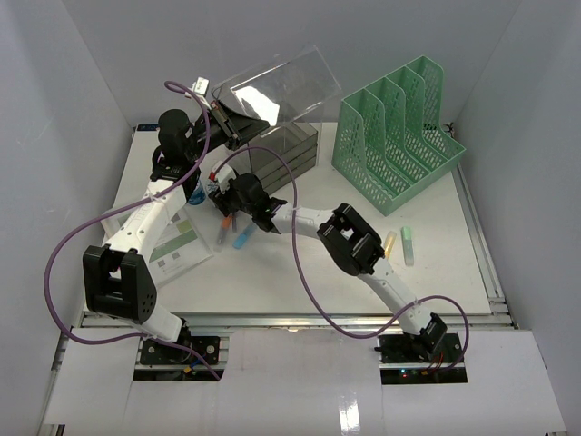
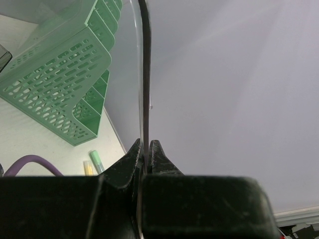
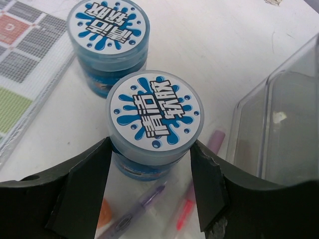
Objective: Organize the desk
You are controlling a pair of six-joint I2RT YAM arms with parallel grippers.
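The white desk (image 1: 300, 272) carries a smoky clear drawer box (image 1: 290, 150). Its clear lid (image 1: 281, 86) is lifted and tilted up, and my left gripper (image 1: 222, 118) is shut on the lid's edge. In the left wrist view the thin lid (image 2: 144, 74) runs straight up from between the closed fingers of the left gripper (image 2: 146, 144). My right gripper (image 1: 222, 193) reaches left of the box. In the right wrist view the right gripper (image 3: 151, 144) has both fingers pressed against a blue jar (image 3: 155, 112) with a splash-print lid.
A second blue jar (image 3: 108, 25) stands just beyond the held one, beside a printed sheet (image 1: 177, 245). A purple pen (image 3: 134, 211) and a pink pen (image 3: 187, 209) lie under the jar. A green mesh rack (image 1: 399, 132) stands back right, with yellow (image 1: 388, 243) and green (image 1: 408, 245) highlighters in front.
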